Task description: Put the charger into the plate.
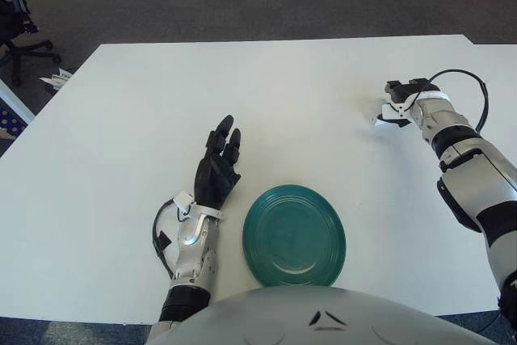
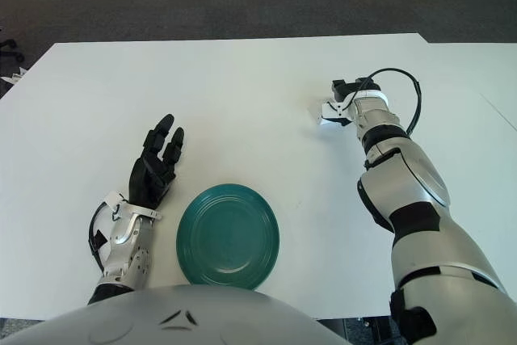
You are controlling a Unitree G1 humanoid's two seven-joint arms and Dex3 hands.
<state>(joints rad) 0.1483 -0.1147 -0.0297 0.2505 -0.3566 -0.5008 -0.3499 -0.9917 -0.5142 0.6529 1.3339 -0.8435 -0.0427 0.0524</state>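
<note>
Right hand [image 1: 397, 100] is extended far out over the right side of the white table [image 1: 121, 135], well apart from the green plate [image 1: 294, 235]. Its dark fingers [image 2: 341, 86] are spread open near a small white object, apparently the charger [image 2: 329, 112], which shows only as a pale block at the lower left of the hand; the hand covers most of it, so the shape cannot be confirmed. Grasp appears open, though whether the block is lifted or touching the tabletop cannot be told. A black cable [image 1: 468, 90] loops up and over the right wrist. The right forearm runs back toward the lower right edge of the view. The plate is round, shallow and has nothing in it; it sits on the table near the front edge, just ahead of the robot's torso [image 1: 323, 317]. Left hand [image 1: 218, 169] shows just left of the plate, palm toward the plate, black fingers extended and slightly spread, holding nothing. Its silver wrist section shows beside the plate's left rim, not touching it. Beyond the table is dark carpet, with an office chair base [image 1: 20, 50] at far left and some white paper scraps [image 1: 55, 79] on the floor near the table's left corner.
</note>
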